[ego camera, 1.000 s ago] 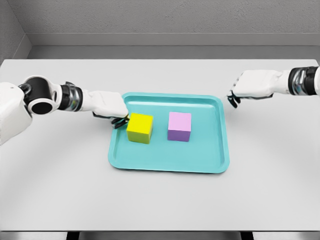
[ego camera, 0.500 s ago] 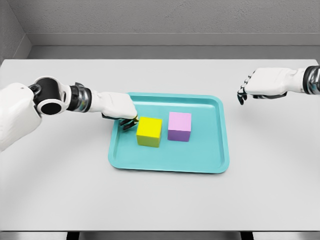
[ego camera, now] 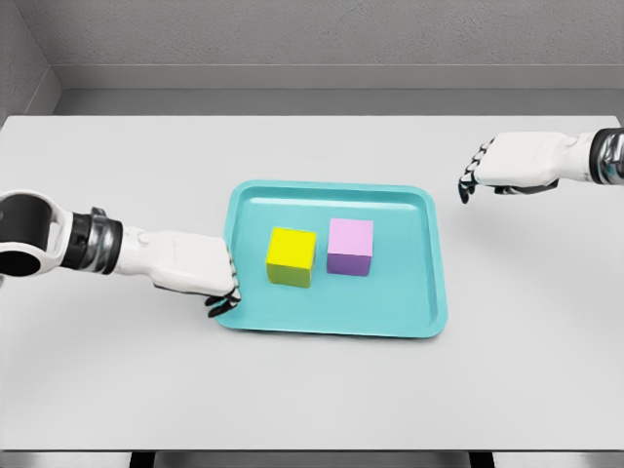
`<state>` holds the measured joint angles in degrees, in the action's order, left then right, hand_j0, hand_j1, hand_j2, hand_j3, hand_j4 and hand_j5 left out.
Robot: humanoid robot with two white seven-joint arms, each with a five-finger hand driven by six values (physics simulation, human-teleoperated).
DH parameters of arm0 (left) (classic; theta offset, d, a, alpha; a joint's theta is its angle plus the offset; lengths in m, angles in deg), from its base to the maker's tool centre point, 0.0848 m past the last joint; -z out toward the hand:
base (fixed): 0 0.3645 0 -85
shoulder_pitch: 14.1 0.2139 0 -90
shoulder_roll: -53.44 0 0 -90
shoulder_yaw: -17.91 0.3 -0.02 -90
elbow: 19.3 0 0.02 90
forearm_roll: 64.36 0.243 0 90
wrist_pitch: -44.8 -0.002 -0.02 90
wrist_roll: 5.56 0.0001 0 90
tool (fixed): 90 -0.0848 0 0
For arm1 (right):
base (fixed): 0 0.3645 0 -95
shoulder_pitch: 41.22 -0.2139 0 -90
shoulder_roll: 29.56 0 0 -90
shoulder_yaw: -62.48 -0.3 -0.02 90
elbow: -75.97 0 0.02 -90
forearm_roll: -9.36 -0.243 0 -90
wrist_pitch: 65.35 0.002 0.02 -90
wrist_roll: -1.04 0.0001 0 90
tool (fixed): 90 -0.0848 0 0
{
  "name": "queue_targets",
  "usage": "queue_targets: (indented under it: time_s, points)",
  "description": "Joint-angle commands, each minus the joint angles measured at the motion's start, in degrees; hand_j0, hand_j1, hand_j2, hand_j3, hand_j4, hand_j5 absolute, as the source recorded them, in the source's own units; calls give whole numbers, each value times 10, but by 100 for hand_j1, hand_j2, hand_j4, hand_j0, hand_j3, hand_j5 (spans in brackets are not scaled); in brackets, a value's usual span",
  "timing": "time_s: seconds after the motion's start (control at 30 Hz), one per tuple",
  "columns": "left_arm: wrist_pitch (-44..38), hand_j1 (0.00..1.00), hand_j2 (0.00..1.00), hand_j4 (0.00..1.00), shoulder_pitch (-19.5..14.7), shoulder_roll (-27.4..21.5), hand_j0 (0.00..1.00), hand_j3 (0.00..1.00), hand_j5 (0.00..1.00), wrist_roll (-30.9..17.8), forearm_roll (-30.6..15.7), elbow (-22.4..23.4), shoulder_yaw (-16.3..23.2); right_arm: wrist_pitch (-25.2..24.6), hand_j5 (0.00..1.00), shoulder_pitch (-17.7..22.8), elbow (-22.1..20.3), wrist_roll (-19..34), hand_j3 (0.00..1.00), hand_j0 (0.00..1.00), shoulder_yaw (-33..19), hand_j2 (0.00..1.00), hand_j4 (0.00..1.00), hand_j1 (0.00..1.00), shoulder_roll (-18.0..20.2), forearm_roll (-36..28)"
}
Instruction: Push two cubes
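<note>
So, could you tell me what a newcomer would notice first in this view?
Probably the teal tray mid-table, with a yellow cube and a purple cube side by side on it. Next, the left hand at the tray's lower-left corner, and the right hand hovering beyond its upper right.

yellow cube (ego camera: 292, 256), lilac cube (ego camera: 350, 246), teal tray (ego camera: 409, 312)

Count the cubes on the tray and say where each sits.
2. The yellow cube sits left of centre on the teal tray; the purple cube is just to its right. Nothing appears hidden.
</note>
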<state>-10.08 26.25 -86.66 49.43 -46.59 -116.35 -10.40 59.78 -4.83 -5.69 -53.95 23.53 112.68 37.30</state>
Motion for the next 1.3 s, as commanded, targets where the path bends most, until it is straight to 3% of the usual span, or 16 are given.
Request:
queue_targets:
  time_s: [0.0, 0.03, 0.17, 0.83, 0.93, 1.03, 1.07, 1.1, 1.13, 1.2, 1.27]
  points:
    - [-1, 21, 21, 21, -1, 36, 21, 21, 21, 0, -3, 54, 1, -1, 60, 0, -2, 0, 60, 60, -1, 60, 60, 60, 1, -2]
    - [-1, 21, 21, 21, -1, 62, 21, 21, 21, 0, 0, 77, 1, -1, 60, -1, -3, 0, 60, 60, -3, 60, 60, 60, 1, -3]
    - [-1, 20, 20, 20, 2, 89, 20, 20, 20, 0, 2, 86, 2, -1, 60, -2, -7, 0, 60, 60, -3, 60, 60, 60, 2, -3]
    - [-1, 20, 20, 20, 4, 108, 20, 20, 20, 0, -1, 124, 1, -1, 61, 1, -17, 0, 61, 61, -3, 61, 61, 61, 6, -3]
    - [-1, 21, 21, 21, 2, 103, 21, 21, 21, 0, -4, 123, 1, -1, 64, 1, -17, 0, 64, 64, -6, 64, 64, 64, 8, -3]
    - [-1, 22, 22, 22, -4, 90, 22, 22, 22, 0, -7, 125, -7, -1, 73, 3, -17, 0, 73, 73, -32, 73, 73, 73, 37, -3]
    - [-1, 29, 29, 29, -11, 49, 29, 29, 29, 0, -24, 134, -38, -1, 80, 4, -17, 0, 80, 80, -42, 80, 80, 80, 43, -4]
    - [-1, 59, 59, 59, -11, 12, 59, 59, 59, 0, -68, 178, -77, -1, 85, 4, -16, 0, 85, 85, -53, 85, 85, 85, 52, -4]
    - [-1, 100, 100, 100, -10, -21, 100, 100, 100, 0, -100, 224, -109, -1, 99, 4, -15, 0, 99, 99, -59, 99, 99, 99, 63, -5]
    - [-1, 100, 100, 100, -11, -104, 100, 100, 100, 0, -133, 253, -119, -1, 100, 13, -10, 0, 100, 100, -61, 100, 100, 100, 82, -39]
    - [-1, 100, 100, 100, -11, -115, 100, 100, 100, 0, -146, 255, -123, -1, 100, 54, -10, 0, 100, 100, -126, 100, 100, 100, 85, -42]
